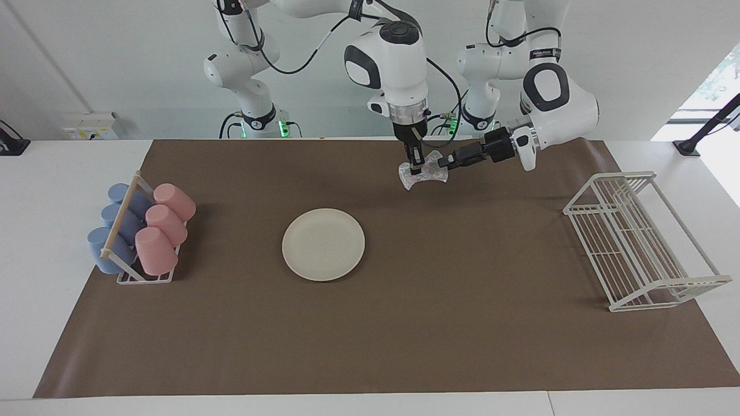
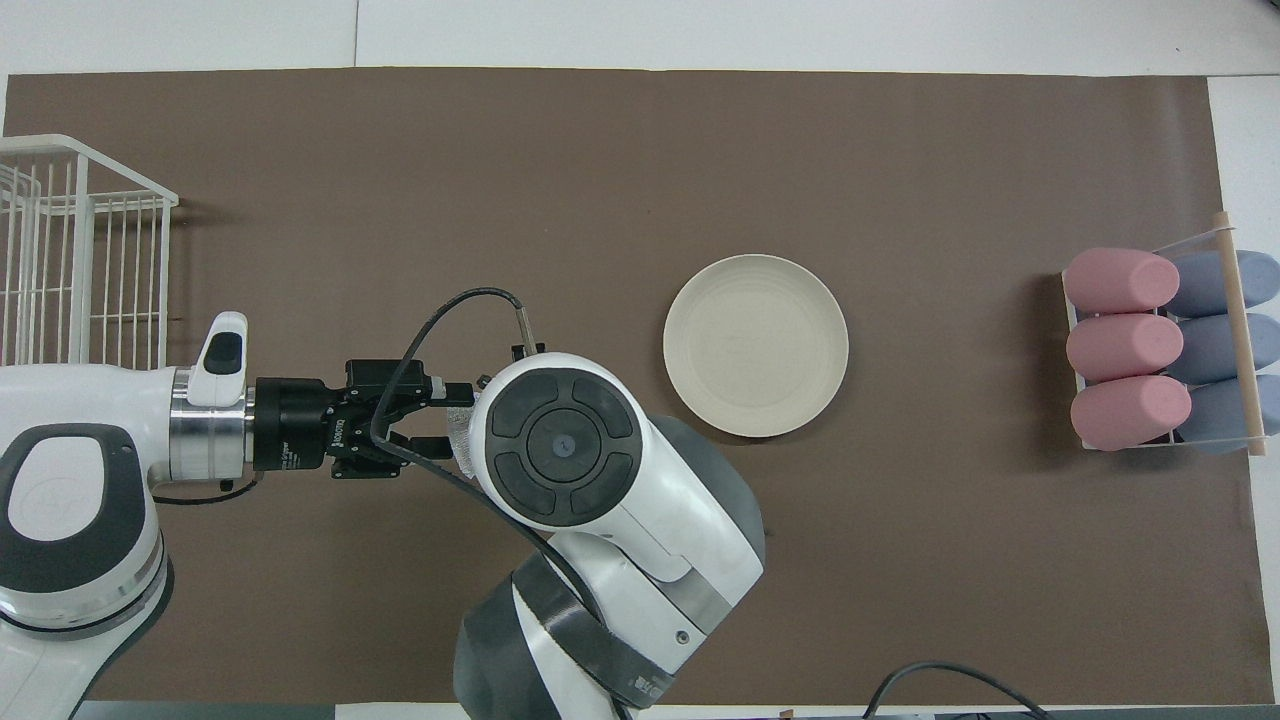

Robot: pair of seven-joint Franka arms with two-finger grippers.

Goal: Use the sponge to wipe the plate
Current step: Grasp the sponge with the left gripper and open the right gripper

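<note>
Both grippers (left [image 1: 444, 163], right [image 1: 415, 167]) pinch sponge [image 1: 425, 172] above brown mat [image 1: 370, 323]

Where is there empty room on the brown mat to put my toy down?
Big bare patches lie between the plate and the wire rack, and along the mat's edge farthest from the robots. It is crowded where both grippers meet at the sponge, and tighter between the plate and cup rack.
</note>
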